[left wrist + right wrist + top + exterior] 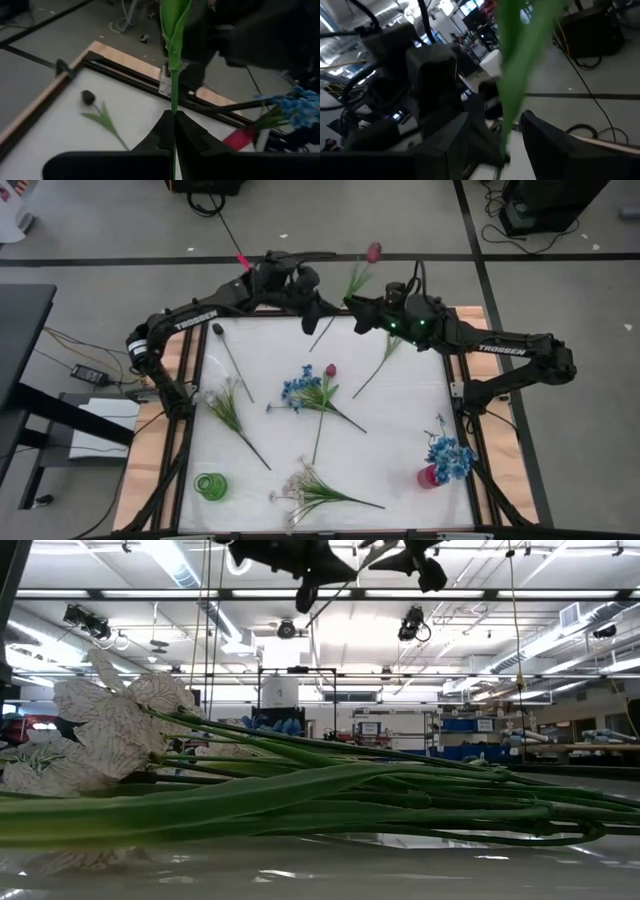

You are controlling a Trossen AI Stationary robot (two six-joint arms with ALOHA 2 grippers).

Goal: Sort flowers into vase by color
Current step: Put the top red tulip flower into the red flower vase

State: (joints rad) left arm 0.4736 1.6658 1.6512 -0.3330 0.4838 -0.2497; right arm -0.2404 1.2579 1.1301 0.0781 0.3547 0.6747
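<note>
Your left gripper (174, 131) has its fingers pinched tight on the red tulip's (373, 252) stem, held high over the worktop's (400, 420) far edge. Your right gripper (507, 137) straddles that stem, fingers parted, not gripping. Release the left too early and the tulip could drop, well apart from the pink vase (428, 476).
</note>
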